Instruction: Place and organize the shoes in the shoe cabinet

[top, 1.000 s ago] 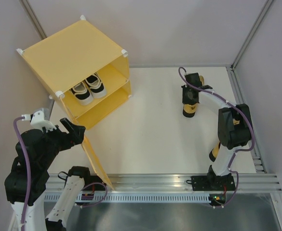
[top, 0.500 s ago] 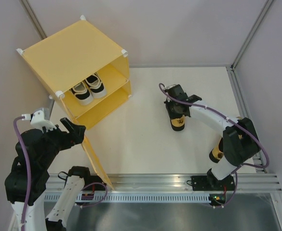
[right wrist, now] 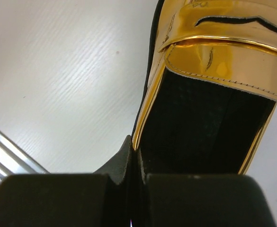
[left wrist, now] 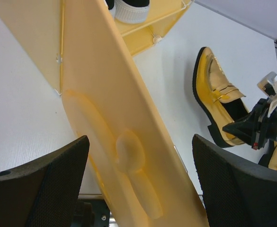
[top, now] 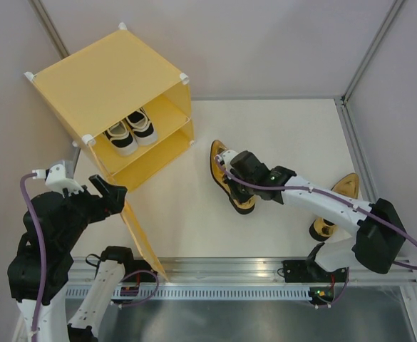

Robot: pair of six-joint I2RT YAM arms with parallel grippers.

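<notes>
Yellow plastic shoe cabinet point(top: 108, 85), far left of table point(top: 286, 135), door point(left wrist: 110, 94) swung open.
Contents: left gripper point(left wrist: 139, 142) spread wide astride the smooth embossed door; two white-and-black sneakers point(top: 130, 130) in the upper compartment, laces too small to read; right gripper point(right wrist: 134, 161) pinched on the side wall of a glossy gold pointed slip-on point(top: 226, 174), mid-table; second slip-on point(top: 345, 185) far right, middle hidden behind the arm.

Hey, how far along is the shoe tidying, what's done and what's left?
Done: both sneakers sit side by side on the upper shelf of the cabinet, whose door hangs open. In hand: the right hand is shut on the side wall of one gold slip-on, outside the cabinet. Left: shelving that shoe and the second gold slip-on, lying by the right arm.
</notes>
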